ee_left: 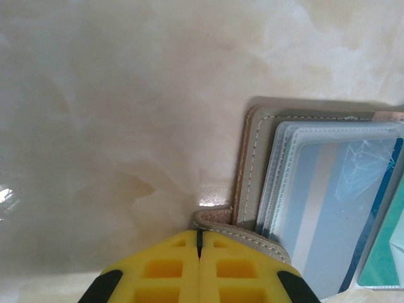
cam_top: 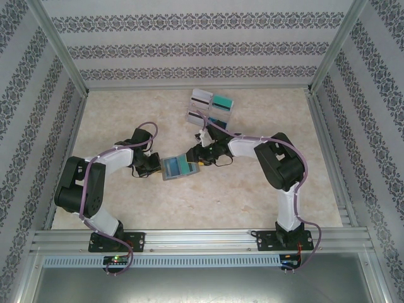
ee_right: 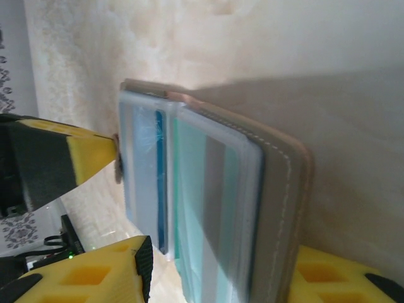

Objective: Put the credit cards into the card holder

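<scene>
Beige marbled tabletop [cam_top: 252,202], patterned wallpaper [cam_top: 189,38] on three sides, alu frame [cam_top: 202,237] along the near edge. I've got the card holder [cam_top: 177,168] lying open mid-table, between the two arms. Left gripper [ee_left: 199,238]: yellow fingers pressed together, no gap, tips at the holder's near corner, where the stitched grey-brown edge curls up against them. I read that as a pinch on that edge. Right gripper [ee_right: 221,268]: fingers spread, one on each side of the holder's opposite end, holder sitting between them. I can't tell whether they're actually squeezing it. Inside the holder are clear sleeves [ee_left: 284,145]: a blue card [ee_left: 353,189] on the left gripper's side, a teal card [ee_right: 199,208] beside it, towards the stitched cover. Four-part rack of cards [cam_top: 211,107] stands farther back, well apart from the holder.
</scene>
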Tool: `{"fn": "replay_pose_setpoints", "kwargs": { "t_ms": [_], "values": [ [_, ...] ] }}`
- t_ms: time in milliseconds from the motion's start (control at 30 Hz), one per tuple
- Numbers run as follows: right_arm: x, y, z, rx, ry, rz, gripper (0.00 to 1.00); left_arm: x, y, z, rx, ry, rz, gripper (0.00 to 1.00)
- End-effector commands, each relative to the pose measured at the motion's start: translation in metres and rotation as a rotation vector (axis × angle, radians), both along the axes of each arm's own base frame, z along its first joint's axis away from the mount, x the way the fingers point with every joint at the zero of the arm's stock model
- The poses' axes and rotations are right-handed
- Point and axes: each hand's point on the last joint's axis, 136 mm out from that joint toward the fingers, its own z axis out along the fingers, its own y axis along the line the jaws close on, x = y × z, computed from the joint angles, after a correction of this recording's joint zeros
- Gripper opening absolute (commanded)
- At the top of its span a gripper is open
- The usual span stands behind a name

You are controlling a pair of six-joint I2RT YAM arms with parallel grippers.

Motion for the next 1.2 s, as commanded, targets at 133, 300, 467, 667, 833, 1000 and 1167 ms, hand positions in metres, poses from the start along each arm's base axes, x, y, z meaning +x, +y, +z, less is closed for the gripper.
{"fn": "replay_pose_setpoints", "kwargs": {
  "t_ms": [133,300,467,667,833,1000,1167],
  "values": [
    [-0.004,0.020,0.056,0.104,-0.065,0.041,0.48,-0.006,0.002,-0.015,-0.008,0.037,0.010,0.02],
    [-0.011,0.035,0.073,0.120,-0.097,0.075,0.48,-0.003,-0.003,-0.006,-0.039,0.018,0.009,0.02],
    [-0.007,0.047,0.057,0.109,-0.082,0.089,0.48,-0.002,-0.007,0.003,-0.070,-0.006,0.012,0.04],
    [-0.008,0.066,0.051,0.109,-0.078,0.128,0.49,-0.007,-0.009,0.007,-0.091,-0.014,0.017,0.09],
    [-0.009,0.071,0.036,0.079,-0.059,0.150,0.49,-0.010,-0.017,0.008,-0.149,-0.006,0.022,0.09],
    [-0.009,0.079,0.032,0.074,-0.056,0.173,0.49,-0.018,-0.027,0.005,-0.230,0.008,0.043,0.08],
    [-0.011,0.077,0.031,0.045,-0.065,0.190,0.49,-0.024,-0.022,0.011,-0.211,0.002,0.046,0.06]
  ]
}}
